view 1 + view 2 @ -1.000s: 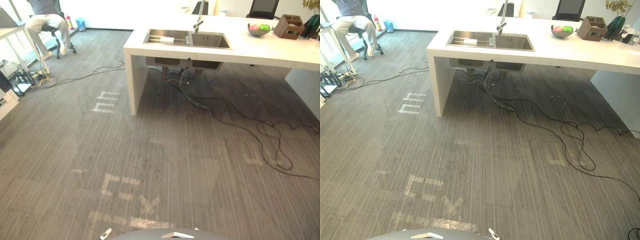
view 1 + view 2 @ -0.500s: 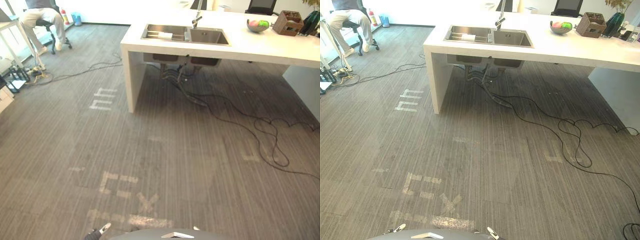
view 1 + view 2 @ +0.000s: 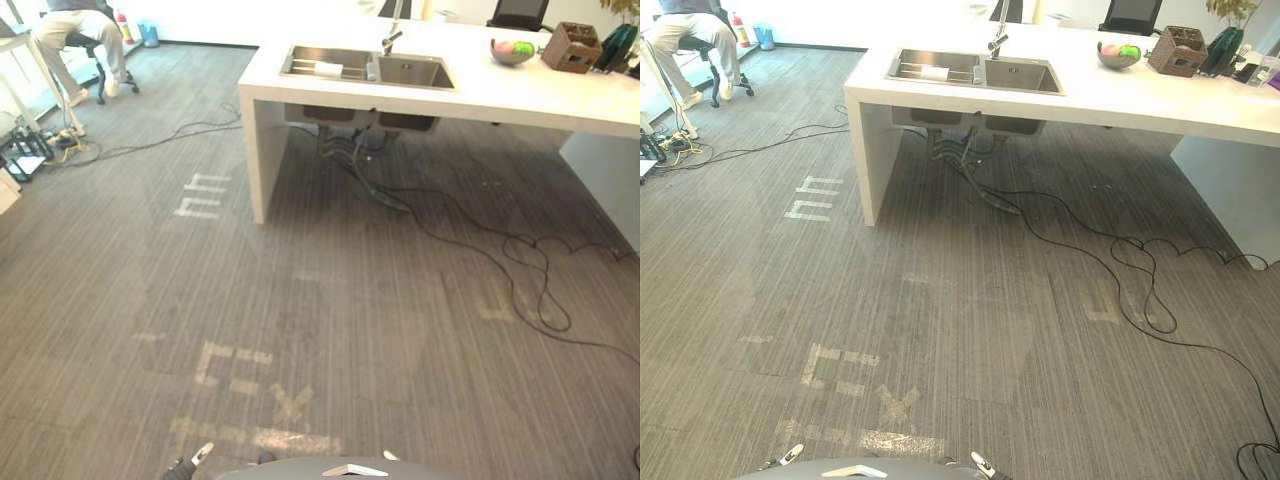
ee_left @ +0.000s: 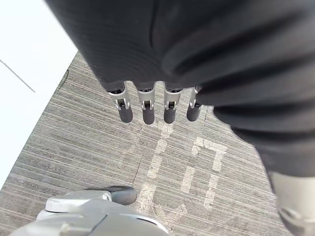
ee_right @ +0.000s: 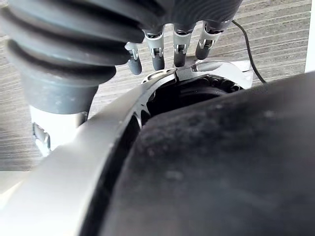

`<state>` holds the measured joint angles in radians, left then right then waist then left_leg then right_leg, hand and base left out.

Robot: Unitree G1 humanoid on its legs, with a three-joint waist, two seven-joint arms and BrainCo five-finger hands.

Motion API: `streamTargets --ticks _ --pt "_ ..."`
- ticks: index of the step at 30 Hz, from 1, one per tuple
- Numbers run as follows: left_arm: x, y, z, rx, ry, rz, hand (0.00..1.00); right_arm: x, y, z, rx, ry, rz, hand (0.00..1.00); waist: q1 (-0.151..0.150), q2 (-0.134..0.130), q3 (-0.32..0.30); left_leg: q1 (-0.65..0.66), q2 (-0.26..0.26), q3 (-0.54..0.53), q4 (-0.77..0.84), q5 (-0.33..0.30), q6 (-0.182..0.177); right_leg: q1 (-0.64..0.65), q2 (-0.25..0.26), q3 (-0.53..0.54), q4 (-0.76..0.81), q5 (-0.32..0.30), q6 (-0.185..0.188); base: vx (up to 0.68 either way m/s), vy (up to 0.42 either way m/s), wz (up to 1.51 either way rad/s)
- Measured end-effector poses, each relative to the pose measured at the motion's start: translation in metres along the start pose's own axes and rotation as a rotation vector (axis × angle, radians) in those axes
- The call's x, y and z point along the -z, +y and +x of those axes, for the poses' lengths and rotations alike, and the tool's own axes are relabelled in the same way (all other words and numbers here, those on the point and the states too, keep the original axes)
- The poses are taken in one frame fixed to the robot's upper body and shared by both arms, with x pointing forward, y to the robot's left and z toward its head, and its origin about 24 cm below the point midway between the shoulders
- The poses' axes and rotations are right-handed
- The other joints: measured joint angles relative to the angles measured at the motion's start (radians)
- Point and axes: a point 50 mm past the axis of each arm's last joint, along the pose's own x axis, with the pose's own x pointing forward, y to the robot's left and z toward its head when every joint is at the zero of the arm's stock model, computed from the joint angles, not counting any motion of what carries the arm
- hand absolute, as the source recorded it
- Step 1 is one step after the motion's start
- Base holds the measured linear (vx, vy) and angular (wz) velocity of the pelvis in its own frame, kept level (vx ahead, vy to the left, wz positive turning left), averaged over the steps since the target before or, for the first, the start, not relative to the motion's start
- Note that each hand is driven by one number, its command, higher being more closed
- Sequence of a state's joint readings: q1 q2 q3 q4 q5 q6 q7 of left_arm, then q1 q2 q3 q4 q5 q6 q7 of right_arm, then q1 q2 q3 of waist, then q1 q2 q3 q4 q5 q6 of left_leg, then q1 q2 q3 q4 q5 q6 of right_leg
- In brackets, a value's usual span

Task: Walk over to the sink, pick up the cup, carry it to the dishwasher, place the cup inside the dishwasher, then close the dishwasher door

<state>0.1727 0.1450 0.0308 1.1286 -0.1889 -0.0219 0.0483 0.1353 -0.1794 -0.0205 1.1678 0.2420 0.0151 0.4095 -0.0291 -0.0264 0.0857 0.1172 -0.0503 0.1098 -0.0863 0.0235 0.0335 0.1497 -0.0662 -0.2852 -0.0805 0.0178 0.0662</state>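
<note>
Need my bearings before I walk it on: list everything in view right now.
counter: one, white, ahead across the floor
sink: one, steel, two basins, in the counter's left end
faucet: one, silver, behind the sink
white object: one, in the left basin; cannot tell if it is the cup
fruit bowl: one, grey, on the counter right of the sink
basket: one, brown, right of the bowl
cables: several, black, on the floor under the sink
tape marks: several, pale, on the grey floor
person: one, seated, far left
left hand: fingers straight, empty
right hand: fingers straight, empty
</note>
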Motion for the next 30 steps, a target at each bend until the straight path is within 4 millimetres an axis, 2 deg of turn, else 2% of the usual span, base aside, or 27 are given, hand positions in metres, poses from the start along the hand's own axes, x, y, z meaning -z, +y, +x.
streamTargets --ticks 2,3,4,6,7,8,10,12,14,15,16,19,21,22,23,24,25,26,27,28,29,30 --pt "-0.001 -0.001 0.000 0.003 -0.010 0.026 0.00 -0.001 -0.001 -0.001 0.002 -0.007 0.003 0.00 0.000 0.001 0.004 0.009 -0.002 -0.010 0.000 -0.010 0.010 -0.014 -0.010 -0.006 0.063 -0.044 0.006 -0.02 0.003 0.16" --pt "-0.003 -0.001 0.000 0.007 -0.030 0.053 0.00 -0.006 -0.002 -0.001 -0.002 -0.034 -0.003 0.00 -0.003 -0.010 0.010 0.011 -0.008 -0.017 0.001 -0.019 0.016 -0.060 -0.036 -0.007 0.180 -0.108 0.017 -0.01 0.049 0.17" --pt "-0.005 0.002 0.000 0.007 -0.050 0.082 0.00 -0.008 -0.001 -0.001 -0.010 -0.055 0.017 0.00 -0.005 -0.008 0.015 0.023 -0.025 -0.024 0.001 -0.030 0.020 -0.101 -0.072 -0.007 0.307 -0.161 0.024 -0.01 0.047 0.19" --pt "-0.008 0.002 0.000 -0.001 -0.071 0.108 0.00 -0.012 -0.002 -0.001 -0.013 -0.082 0.044 0.00 -0.002 -0.039 0.029 0.050 -0.041 -0.034 0.000 -0.037 0.033 -0.149 -0.113 0.005 0.486 -0.199 0.035 0.04 0.041 0.16" --pt "-0.012 0.001 0.000 -0.003 -0.089 0.121 0.00 -0.018 -0.003 -0.001 -0.022 -0.115 0.064 0.00 -0.008 -0.014 0.045 0.066 -0.033 -0.047 0.002 -0.030 0.048 -0.192 -0.119 0.012 0.587 -0.204 0.025 0.05 0.033 0.19" --pt "-0.012 0.001 0.000 -0.004 -0.092 0.119 0.00 -0.020 -0.001 -0.001 -0.032 -0.129 0.074 0.00 -0.015 -0.016 0.045 0.072 -0.030 -0.053 0.003 -0.031 0.048 -0.200 -0.119 0.024 0.587 -0.215 0.018 0.05 0.014 0.29" --pt "-0.012 0.004 0.000 -0.008 -0.088 0.085 0.00 -0.018 0.006 0.001 -0.050 -0.146 0.126 0.00 -0.028 -0.025 0.048 0.077 -0.022 -0.084 0.007 -0.038 0.046 -0.211 -0.101 0.047 0.478 -0.230 0.006 0.09 -0.042 0.35" --pt "-0.012 0.003 0.000 0.001 -0.086 0.036 0.00 -0.020 0.005 0.001 -0.051 -0.175 0.173 0.00 -0.030 -0.013 0.055 0.075 -0.003 -0.107 0.012 -0.051 0.040 -0.240 -0.092 0.049 0.415 -0.211 0.003 0.15 -0.085 0.35" --pt "-0.017 -0.001 0.001 0.016 -0.094 -0.031 0.00 -0.023 0.003 0.000 -0.059 -0.208 0.220 0.00 -0.024 0.005 0.084 0.044 0.044 -0.117 0.097 -0.108 0.021 -0.273 -0.076 0.052 0.383 -0.165 0.014 0.17 -0.101 0.22" --pt "-0.017 -0.004 0.001 0.032 -0.092 -0.089 0.00 -0.026 0.002 -0.001 -0.067 -0.230 0.233 0.00 -0.015 0.023 0.099 0.023 0.086 -0.120 0.173 -0.163 0.002 -0.303 -0.063 0.055 0.380 -0.139 0.018 0.19 -0.124 0.00" --pt "-0.016 -0.005 0.001 0.034 -0.081 -0.144 0.00 -0.024 0.001 -0.004 -0.073 -0.243 0.232 0.00 -0.008 0.028 0.102 0.014 0.122 -0.125 0.236 -0.212 -0.016 -0.331 -0.058 0.063 0.379 -0.120 0.024 0.21 -0.148 -0.04" --pt "-0.015 -0.003 0.002 0.021 -0.065 -0.209 0.00 -0.022 0.002 -0.006 -0.088 -0.255 0.225 0.00 0.000 0.019 0.103 0.011 0.163 -0.139 0.345 -0.317 -0.064 -0.345 -0.061 0.087 0.370 -0.101 0.020 0.31 -0.286 0.08" --pt "-0.015 -0.002 0.001 -0.015 -0.072 -0.212 0.00 -0.020 0.001 -0.008 -0.087 -0.260 0.229 0.00 0.013 0.009 0.102 0.039 0.170 -0.142 0.411 -0.412 -0.102 -0.342 -0.078 0.108 0.433 -0.141 0.001 0.51 -0.462 0.12" --pt "-0.014 -0.005 0.001 -0.027 -0.068 -0.222 0.00 -0.020 -0.002 -0.009 -0.078 -0.272 0.242 0.00 0.010 0.025 0.102 0.062 0.189 -0.141 0.428 -0.449 -0.122 -0.354 -0.071 0.115 0.507 -0.121 0.010 0.51 -0.400 0.13" --pt "0.000 -0.011 -0.002 -0.036 -0.021 -0.277 0.00 -0.021 -0.008 -0.013 -0.061 -0.291 0.265 0.00 -0.003 0.058 0.077 0.088 0.241 -0.147 0.479 -0.476 -0.142 -0.369 -0.032 0.092 0.612 -0.216 -0.007 0.53 -0.372 0.09" --pt "0.004 -0.013 -0.002 -0.039 -0.007 -0.301 0.00 -0.019 -0.010 -0.014 -0.051 -0.287 0.282 0.00 -0.005 0.076 0.067 0.061 0.254 -0.146 0.553 -0.478 -0.132 -0.372 -0.021 0.084 0.636 -0.248 -0.023 0.55 -0.327 0.06" --pt "0.008 -0.017 -0.003 -0.043 0.008 -0.337 0.00 -0.016 -0.013 -0.015 -0.039 -0.282 0.308 0.00 -0.011 0.097 0.055 -0.007 0.276 -0.155 0.723 -0.433 -0.110 -0.351 0.005 0.077 0.652 -0.291 -0.043 0.46 -0.261 -0.05" --pt "0.010 -0.018 -0.004 -0.050 0.013 -0.348 0.00 -0.016 -0.014 -0.015 -0.033 -0.278 0.316 0.00 -0.011 0.104 0.050 -0.038 0.284 -0.167 0.801 -0.388 -0.112 -0.331 0.015 0.074 0.649 -0.303 -0.049 0.68 -0.357 -0.08" --pt "0.009 -0.019 -0.004 -0.070 0.010 -0.309 0.00 -0.008 -0.016 -0.015 -0.012 -0.237 0.330 0.00 -0.012 0.115 0.048 -0.125 0.303 -0.191 1.041 -0.271 -0.147 -0.257 0.041 0.069 0.606 -0.320 -0.062 0.56 -0.276 -0.11" --pt "0.008 -0.018 -0.004 -0.075 0.005 -0.286 0.00 -0.006 -0.017 -0.014 -0.008 -0.218 0.336 0.00 -0.011 0.118 0.049 -0.162 0.321 -0.180 1.149 -0.266 -0.145 -0.217 0.059 0.070 0.574 -0.322 -0.065 0.66 -0.300 -0.13" --pt "0.005 -0.017 -0.003 -0.083 -0.006 -0.257 0.00 -0.001 -0.016 -0.013 -0.005 -0.184 0.349 0.00 -0.010 0.113 0.056 -0.221 0.351 -0.135 1.304 -0.282 -0.118 -0.123 0.088 0.072 0.493 -0.317 -0.072 0.55 -0.203 -0.09" --pt "0.002 -0.013 -0.003 -0.091 -0.018 -0.233 0.00 0.004 -0.015 -0.013 -0.005 -0.164 0.362 0.00 -0.005 0.097 0.065 -0.253 0.346 -0.109 1.353 -0.298 -0.105 -0.051 0.093 0.078 0.433 -0.313 -0.074 0.65 -0.199 -0.09"
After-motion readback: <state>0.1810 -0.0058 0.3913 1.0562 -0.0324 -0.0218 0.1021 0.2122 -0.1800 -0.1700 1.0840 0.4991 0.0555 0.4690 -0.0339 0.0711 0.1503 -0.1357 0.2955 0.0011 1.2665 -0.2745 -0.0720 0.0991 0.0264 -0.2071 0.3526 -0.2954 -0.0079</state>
